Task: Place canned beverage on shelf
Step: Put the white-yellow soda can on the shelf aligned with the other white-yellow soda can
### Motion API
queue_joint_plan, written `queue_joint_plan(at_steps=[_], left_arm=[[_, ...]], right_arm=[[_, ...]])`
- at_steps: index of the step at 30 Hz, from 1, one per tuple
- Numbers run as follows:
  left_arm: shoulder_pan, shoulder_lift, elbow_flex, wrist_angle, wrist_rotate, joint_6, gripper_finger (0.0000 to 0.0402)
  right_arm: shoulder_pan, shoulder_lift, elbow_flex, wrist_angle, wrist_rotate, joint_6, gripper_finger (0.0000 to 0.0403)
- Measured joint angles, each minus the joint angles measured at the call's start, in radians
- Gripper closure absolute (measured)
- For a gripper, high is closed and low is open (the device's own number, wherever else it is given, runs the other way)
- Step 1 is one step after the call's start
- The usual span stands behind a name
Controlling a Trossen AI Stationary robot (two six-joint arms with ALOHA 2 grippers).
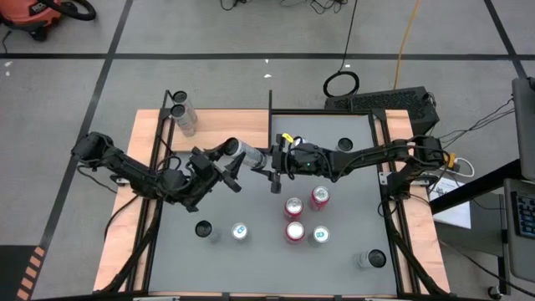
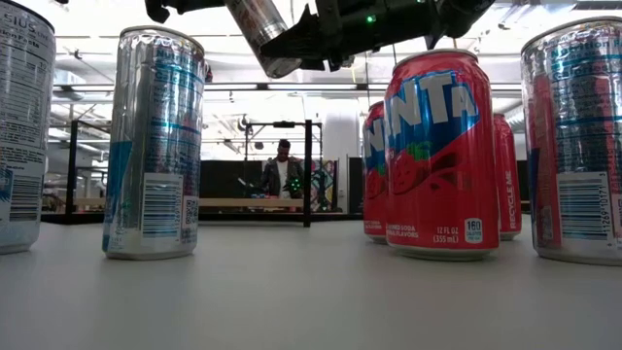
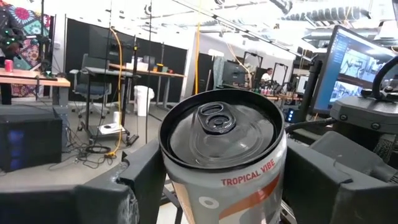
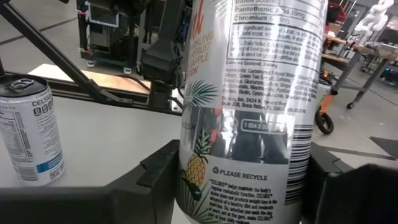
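Note:
A silver canned beverage (image 1: 247,152) hangs tilted above the middle of the table, its top end toward the left arm. My left gripper (image 1: 229,161) comes from the left and is shut on that top end (image 3: 221,124). My right gripper (image 1: 272,162) comes from the right and is shut on the can's lower body (image 4: 249,143). In the low view the can (image 2: 260,34) shows high above the standing cans. The shelf (image 2: 243,203), a light-brown board with black posts, stands at the table's far side behind them. My left gripper has the can's wall just under the top rim (image 3: 169,180) pinched between its two fingers (image 3: 140,186), one on each side. It comes about level from the table's left, over the can's top end. The can is clear of the table. My right gripper pinches the can's lower wall (image 4: 189,186) between its two fingers (image 4: 155,180), one on each side. The fingers come level from the table's right and lie across the can. The can hangs clear of the table, tilted.
Three red cans (image 1: 294,219) and several silver cans (image 1: 240,232) stand on the grey tabletop near the front, below the held can. More cans stand at the far left corner (image 1: 182,115) and near right corner (image 1: 372,259). The shelf's black rim (image 1: 322,113) runs along the far side.

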Motion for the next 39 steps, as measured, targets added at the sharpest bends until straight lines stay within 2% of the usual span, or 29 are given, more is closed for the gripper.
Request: queue_joint_plan(at_steps=[3, 9, 15, 19, 21, 26, 34, 39], left_arm=[[-0.005, 0.0, 0.0, -0.012, -0.005, -0.002, 0.0148], [-0.026, 0.002, -0.004, -0.039, -0.072, 0.029, 0.0149], [-0.077, -0.003, -0.003, -0.033, -0.278, 0.137, 0.015], [-0.112, -0.035, -0.003, -0.023, -0.406, 0.24, 0.015], [-0.125, -0.057, -0.004, -0.03, -0.437, 0.309, 0.015], [-0.147, -0.191, -0.067, -0.023, -0.432, 0.367, 0.015], [-0.141, -0.5, -0.291, -0.025, -0.436, 0.373, 0.015], [-0.096, -0.651, -0.376, -0.029, -0.436, 0.39, 0.015]], right_arm=[[0.0, 0.0, 0.002, -0.013, 0.0, 0.009, 0.0193], [0.0, -0.002, 0.004, -0.088, -0.002, 0.051, 0.0113], [0.014, -0.005, 0.004, -0.216, -0.001, 0.064, 0.006], [0.03, -0.018, 0.003, -0.308, -0.003, 0.089, 0.0054], [0.041, -0.033, 0.003, -0.36, -0.024, 0.096, 0.0056], [0.078, -0.09, 0.003, -0.478, -0.111, 0.114, 0.006], [0.155, -0.186, 0.002, -0.568, -0.107, 0.137, 0.0061], [0.202, -0.217, 0.002, -0.603, -0.107, 0.141, 0.0062]])
